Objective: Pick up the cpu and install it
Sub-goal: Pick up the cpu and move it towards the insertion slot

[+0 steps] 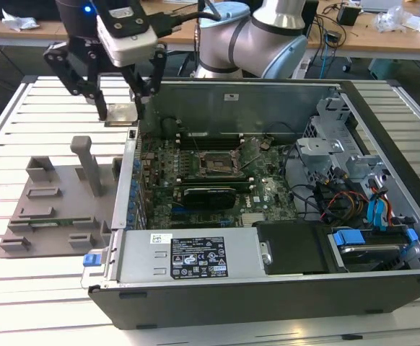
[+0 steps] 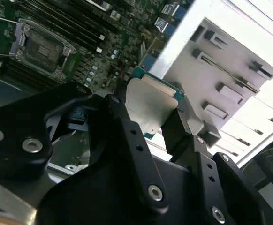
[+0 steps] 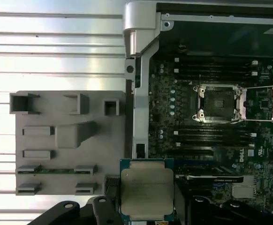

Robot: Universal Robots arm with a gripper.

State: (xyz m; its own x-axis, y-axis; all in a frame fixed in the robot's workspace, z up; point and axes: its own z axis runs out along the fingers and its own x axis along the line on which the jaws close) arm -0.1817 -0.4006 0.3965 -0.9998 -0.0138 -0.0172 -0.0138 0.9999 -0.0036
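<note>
We see the gripper [image 1: 122, 109] clamped on the cpu [image 3: 147, 190], held up over the computer case [image 1: 268, 288] side wall, socket [image 3: 217, 103] well apart.

matt metal cpu [image 3: 147, 192], matt black claw [image 2: 150, 108]

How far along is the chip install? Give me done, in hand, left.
Done: the chip is picked up and is clear of the grey tray.
In hand: the jaws are shut on its edges, holding it in the air by the open computer case, near its side wall.
Left: the socket on the board looks empty, so the chip is not yet seated.
</note>
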